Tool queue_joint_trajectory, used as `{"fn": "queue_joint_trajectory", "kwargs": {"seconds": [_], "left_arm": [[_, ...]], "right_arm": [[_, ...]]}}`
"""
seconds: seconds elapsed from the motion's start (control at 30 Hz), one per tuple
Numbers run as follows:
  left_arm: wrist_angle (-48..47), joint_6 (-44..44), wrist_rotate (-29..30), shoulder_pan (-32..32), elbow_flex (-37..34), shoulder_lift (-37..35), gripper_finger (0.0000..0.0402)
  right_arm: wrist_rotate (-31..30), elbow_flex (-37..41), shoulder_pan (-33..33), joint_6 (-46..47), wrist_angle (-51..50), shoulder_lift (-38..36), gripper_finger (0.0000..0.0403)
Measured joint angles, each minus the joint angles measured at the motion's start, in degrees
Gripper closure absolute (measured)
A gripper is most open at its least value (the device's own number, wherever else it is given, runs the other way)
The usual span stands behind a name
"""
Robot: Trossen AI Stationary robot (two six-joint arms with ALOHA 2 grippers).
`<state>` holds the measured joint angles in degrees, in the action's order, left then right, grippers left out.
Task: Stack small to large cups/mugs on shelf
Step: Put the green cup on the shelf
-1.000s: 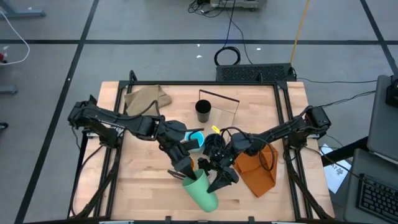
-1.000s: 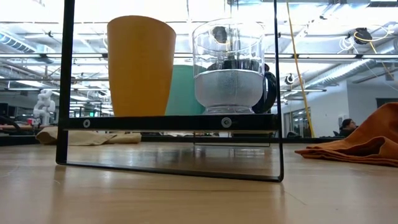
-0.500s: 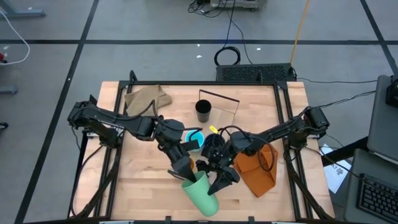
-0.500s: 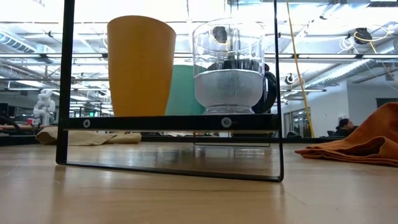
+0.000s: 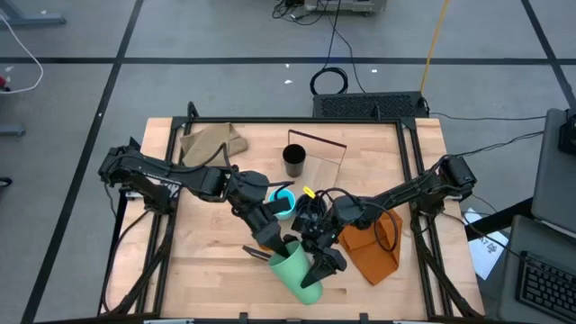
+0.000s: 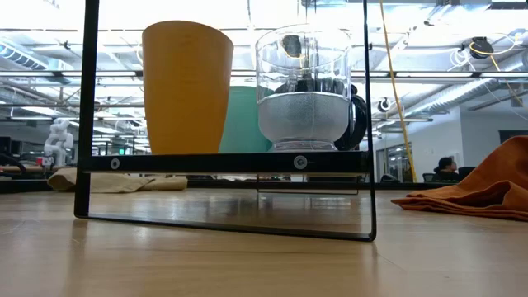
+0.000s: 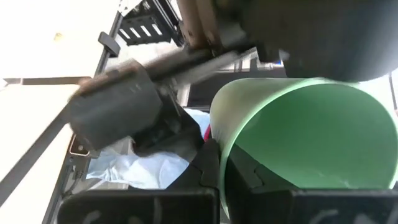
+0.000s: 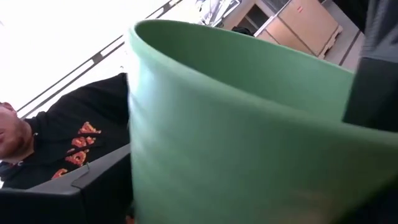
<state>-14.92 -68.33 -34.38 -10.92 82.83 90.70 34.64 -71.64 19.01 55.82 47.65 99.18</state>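
Note:
The shelf (image 6: 223, 162) stands in the middle of the table, with an orange cup (image 6: 186, 87) and a clear cup (image 6: 304, 91) upright on it. A dark mug (image 6: 356, 120) shows behind the clear cup. The green cup (image 5: 297, 277) is in the air above the shelf, tipped over, its mouth toward the far left. My left gripper (image 5: 270, 241) is shut on the green cup's rim. My right gripper (image 5: 319, 265) is open with the green cup's wall (image 8: 236, 137) between its fingers; I cannot tell whether they touch it. My left gripper pinches the green cup's rim (image 7: 219, 155), one finger inside the mouth (image 7: 249, 177) and one outside (image 7: 208, 168). The fingers come from the table's far left, slanting slightly down. The cup is lifted clear and tipped, its base toward the near right.
A light-blue mug (image 5: 283, 200) and a black cup (image 5: 293, 160) stand on the shelf beyond the arms. A tan cloth (image 5: 214, 141) lies at the far left and an orange cloth (image 5: 371, 243) at the right. A person (image 8: 68, 149) shows beyond the table's near edge.

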Motion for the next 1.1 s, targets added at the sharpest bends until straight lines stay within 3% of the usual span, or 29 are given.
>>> {"fn": "queue_joint_trajectory", "kwargs": {"seconds": [0.47, 0.87, 1.1], "left_arm": [[0.4, -2.6, 1.6, -1.0, 0.0, 0.1, 0.04], [5.1, -3.3, 0.9, -1.0, -0.1, -0.2, 0.0331], [5.1, -4.8, -3.5, -0.9, -0.2, -0.6, 0.0321]], "right_arm": [[-0.4, 0.0, 0.8, -0.6, -0.4, 0.1, 0.0033], [1.5, -0.2, 0.4, -1.6, 0.3, 0.0, 0.004], [3.8, -0.2, -0.6, -1.2, 0.4, -0.2, 0.005]]}}
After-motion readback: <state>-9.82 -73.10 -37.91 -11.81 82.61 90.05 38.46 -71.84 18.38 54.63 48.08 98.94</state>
